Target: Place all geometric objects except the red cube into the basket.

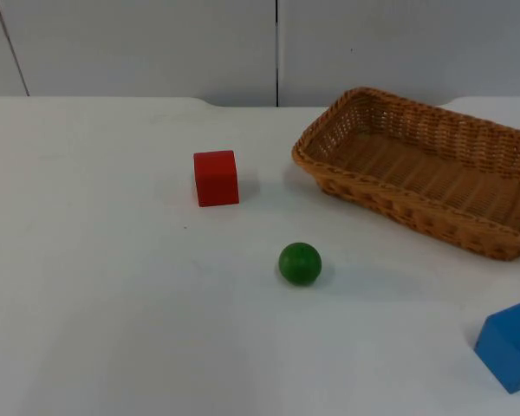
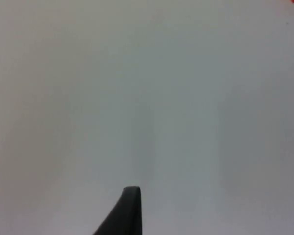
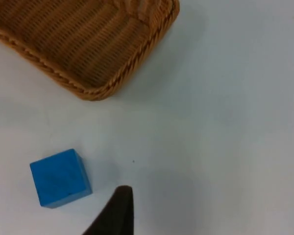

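Blue cube [image 1: 509, 345] nearest, w/ green ball [image 1: 300, 263], red cube [image 1: 216, 178], basket [image 1: 390, 204] beyond.

**Count of things on the desk**

On the white desk [image 1: 113, 303] there is one red wooden cube [image 1: 216, 178], one green round ball [image 1: 300, 263] and one blue cube [image 1: 511, 345]. That makes three geometric objects, two of them cubes. There is also one oblong basket of woven brown wicker [image 1: 416, 204]. Inside the basket the count is zero objects.
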Action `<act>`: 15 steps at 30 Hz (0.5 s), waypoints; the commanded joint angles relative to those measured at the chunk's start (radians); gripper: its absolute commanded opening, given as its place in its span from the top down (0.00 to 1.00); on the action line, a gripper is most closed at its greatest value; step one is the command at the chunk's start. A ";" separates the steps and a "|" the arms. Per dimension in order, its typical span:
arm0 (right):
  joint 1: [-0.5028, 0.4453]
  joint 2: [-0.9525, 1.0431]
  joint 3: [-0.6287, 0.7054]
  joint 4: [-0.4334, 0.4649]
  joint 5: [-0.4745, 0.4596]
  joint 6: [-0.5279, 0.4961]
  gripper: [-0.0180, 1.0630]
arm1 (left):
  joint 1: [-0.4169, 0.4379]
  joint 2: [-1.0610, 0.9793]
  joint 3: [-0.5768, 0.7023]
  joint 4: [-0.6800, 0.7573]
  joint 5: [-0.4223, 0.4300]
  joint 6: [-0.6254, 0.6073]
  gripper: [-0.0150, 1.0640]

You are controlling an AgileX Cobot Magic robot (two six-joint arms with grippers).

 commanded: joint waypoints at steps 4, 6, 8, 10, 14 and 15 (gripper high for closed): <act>-0.006 0.027 -0.006 0.006 -0.009 0.000 0.01 | 0.003 0.108 -0.006 -0.016 -0.017 0.021 0.01; -0.006 0.027 -0.006 0.006 -0.009 0.002 0.01 | 0.003 0.141 -0.006 -0.022 -0.024 0.045 0.01; -0.006 0.027 -0.006 0.006 -0.009 0.004 0.01 | 0.003 0.157 -0.006 -0.024 -0.024 0.049 0.01; -0.006 0.027 -0.004 0.008 -0.009 0.003 0.01 | 0.003 0.193 -0.006 -0.036 -0.029 0.064 0.01; -0.006 0.031 -0.002 0.012 -0.010 0.003 0.01 | 0.003 0.248 -0.006 -0.086 -0.033 0.114 0.04; -0.006 0.033 -0.002 0.012 -0.010 0.003 0.01 | 0.003 0.255 -0.007 -0.093 -0.033 0.124 0.05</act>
